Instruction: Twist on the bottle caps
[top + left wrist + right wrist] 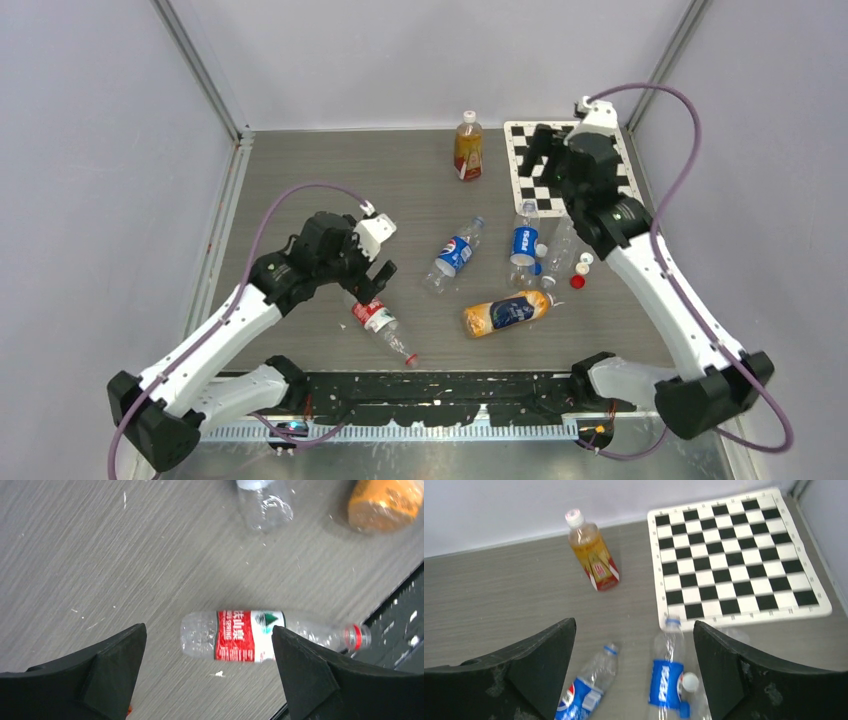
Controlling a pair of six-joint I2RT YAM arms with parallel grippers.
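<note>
Seen on tabletop (300,180): bottles (453,255), mostly lying flat. Found left pincer (208,630) spread wide and empty, red-label bottle (240,642) below, between its fingers. Found right pincer (634,624) likewise spread, gripping nothing; below it a Pepsi bottle (665,680), white cap (690,681) and blue cap (683,710) close beside. Expect caps light, stiff, skiddy; pinch across the rim.

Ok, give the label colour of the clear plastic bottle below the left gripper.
Label: red and white; left wrist view.
</note>
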